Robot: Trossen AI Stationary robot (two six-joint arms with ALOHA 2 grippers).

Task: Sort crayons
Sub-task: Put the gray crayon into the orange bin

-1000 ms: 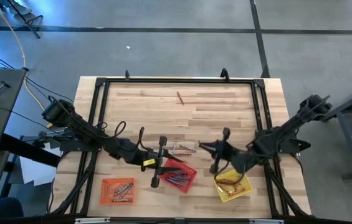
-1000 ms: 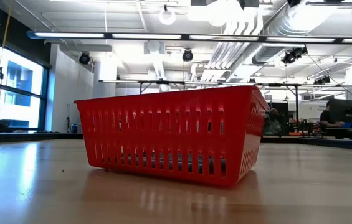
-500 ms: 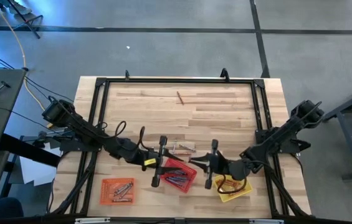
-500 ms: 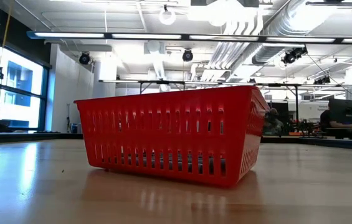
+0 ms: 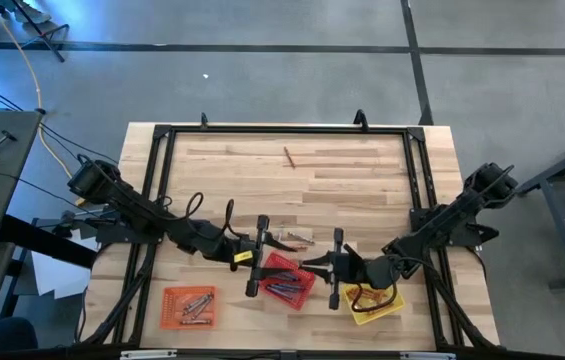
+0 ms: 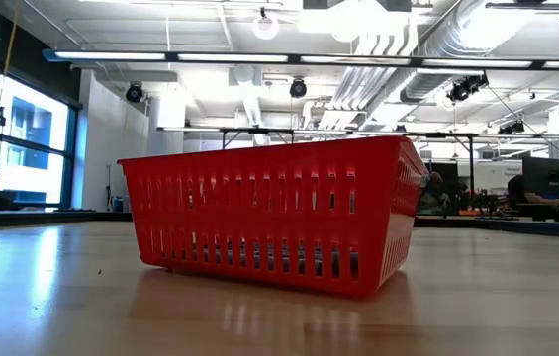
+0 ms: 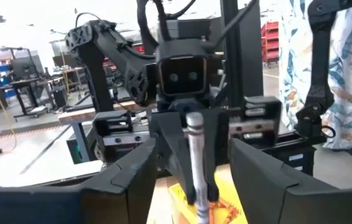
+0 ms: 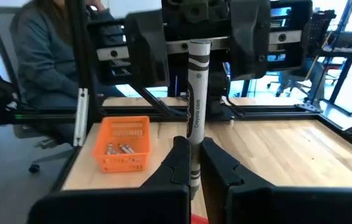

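Surface [image 5: 342,180]: pale wood planks, black frame around. Room: grey floor, ceiling pipes, seated person [image 8: 35,68] beyond.

My right tool [image 5: 314,264] above red basket [image 5: 287,282], fingers clamped on grey crayon [image 8: 195,112], upright, black-banded wrapper.

My left tool [image 5: 262,252] at red basket's left; grip state unclear.

More crayons in orange basket [image 5: 188,306], yellow basket [image 5: 374,302]; one brown crayon [image 5: 289,156] alone, far.
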